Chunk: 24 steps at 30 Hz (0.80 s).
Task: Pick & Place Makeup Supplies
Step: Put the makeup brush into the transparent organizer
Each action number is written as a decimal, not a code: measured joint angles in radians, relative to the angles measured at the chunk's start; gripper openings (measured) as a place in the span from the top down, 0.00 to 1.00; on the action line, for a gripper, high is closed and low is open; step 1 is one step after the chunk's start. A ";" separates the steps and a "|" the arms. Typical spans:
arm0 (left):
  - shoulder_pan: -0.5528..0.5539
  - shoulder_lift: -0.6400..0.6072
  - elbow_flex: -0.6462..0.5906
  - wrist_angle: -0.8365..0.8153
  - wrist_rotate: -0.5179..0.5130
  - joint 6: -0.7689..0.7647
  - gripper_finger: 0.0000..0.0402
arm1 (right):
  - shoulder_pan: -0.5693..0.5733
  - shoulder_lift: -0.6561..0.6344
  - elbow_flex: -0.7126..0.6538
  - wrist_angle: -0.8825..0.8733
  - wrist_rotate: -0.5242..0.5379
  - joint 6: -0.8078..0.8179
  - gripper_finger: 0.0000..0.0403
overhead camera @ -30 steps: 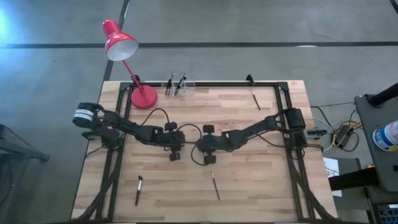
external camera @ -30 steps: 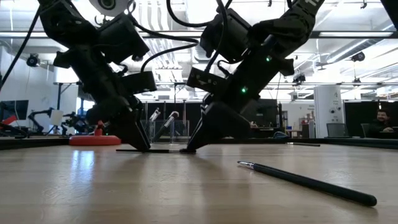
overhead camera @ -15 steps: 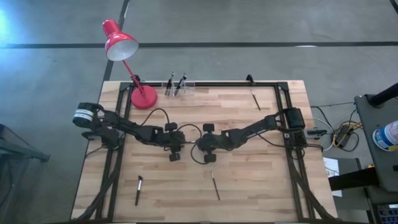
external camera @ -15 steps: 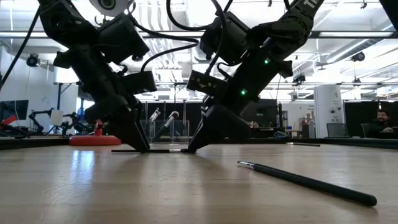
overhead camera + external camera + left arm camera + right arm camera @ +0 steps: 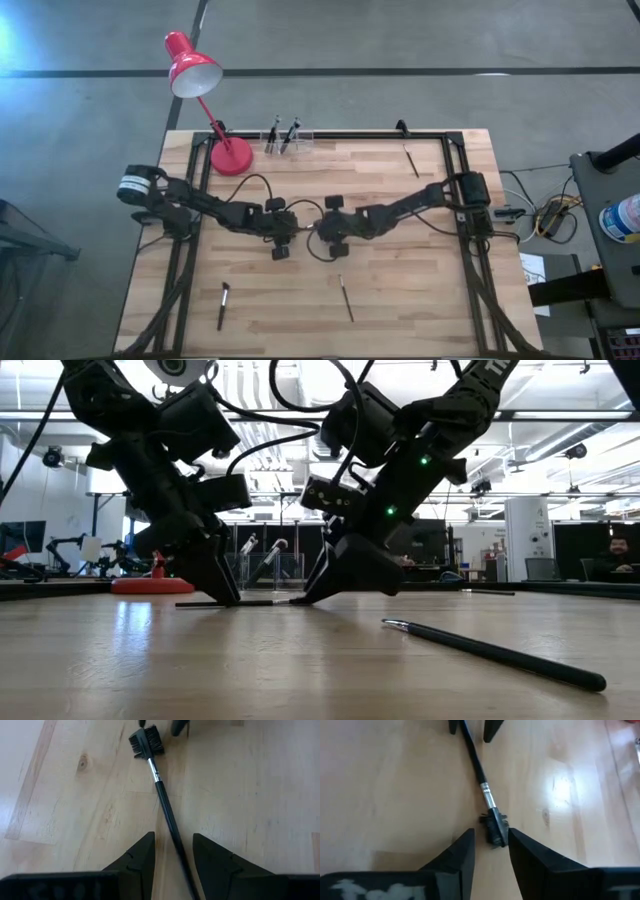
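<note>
Bench of pale wood planks, seen from above. Nearest the front edge, two loose brushes: short-handled brush at front left, slim dark brush near front centre. Mid-bench, a spoolie brush lying flat between both arms. Left gripper down at the bench, fingers apart, straddling the handle end. Right gripper opposite, fingers apart either side of the bristle head. Farther back, another brush toward the right rear. At the rear edge, clear holder with upright brushes, beside red desk lamp.
</note>
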 joint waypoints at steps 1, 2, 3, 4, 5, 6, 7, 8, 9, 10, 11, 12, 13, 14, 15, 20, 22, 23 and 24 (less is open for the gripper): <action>0.000 0.000 0.000 0.000 0.000 0.002 0.69 | -0.003 0.000 -0.001 0.000 -0.001 -0.011 0.72; 0.000 0.000 0.000 0.000 0.000 0.005 0.69 | -0.007 0.000 -0.001 0.000 -0.004 -0.021 0.73; 0.000 0.000 0.000 0.000 0.000 0.007 0.69 | -0.011 0.000 -0.001 0.000 -0.011 -0.028 0.74; 0.000 0.000 0.000 0.000 0.000 0.009 0.69 | -0.015 0.000 -0.001 0.000 -0.030 -0.035 0.75; 0.000 0.000 0.000 0.000 0.000 0.011 0.69 | -0.019 0.000 -0.001 0.000 -0.049 -0.038 0.76; 0.000 0.000 0.000 0.000 0.000 0.012 0.69 | -0.022 0.000 -0.001 0.000 -0.059 -0.042 0.77; 0.000 0.000 0.000 0.000 0.000 0.013 0.69 | -0.023 0.000 -0.002 0.000 -0.060 -0.045 0.78; 0.000 0.000 0.000 0.000 0.001 0.013 0.69 | -0.026 0.001 -0.002 0.001 -0.061 -0.047 0.79; 0.000 0.000 0.000 0.000 0.002 0.014 0.69 | -0.028 0.003 -0.002 0.004 -0.064 -0.050 0.80; 0.000 0.000 0.000 0.000 0.002 0.019 0.69 | -0.029 0.006 -0.002 0.005 -0.064 -0.054 0.80; 0.000 0.000 0.000 0.000 0.002 0.021 0.69 | -0.030 0.012 -0.001 0.007 -0.066 -0.059 0.82; 0.000 0.000 0.000 0.000 0.002 0.024 0.69 | -0.031 0.018 0.001 0.008 -0.065 -0.063 0.83; 0.000 0.000 0.000 0.000 0.002 0.025 0.69 | -0.031 0.024 0.004 0.009 -0.063 -0.065 0.84; 0.000 0.000 0.000 0.000 0.003 0.026 0.69 | -0.033 0.034 0.009 0.015 -0.060 -0.068 0.85; 0.001 0.000 0.000 0.000 0.008 0.026 0.69 | -0.034 0.043 0.014 0.019 -0.059 -0.072 0.86; 0.001 0.000 0.000 -0.001 0.017 0.009 0.69 | -0.034 0.058 0.033 0.013 -0.038 -0.079 0.95; 0.000 0.000 0.000 -0.002 -0.001 0.001 0.69 | -0.034 0.055 0.038 0.005 -0.036 -0.079 0.97; 0.000 0.000 0.000 -0.002 -0.012 0.000 0.69 | -0.034 0.050 0.040 0.002 -0.036 -0.078 0.98; 0.000 0.000 0.000 -0.003 -0.018 -0.003 0.69 | -0.034 0.044 0.039 -0.001 -0.037 -0.076 0.98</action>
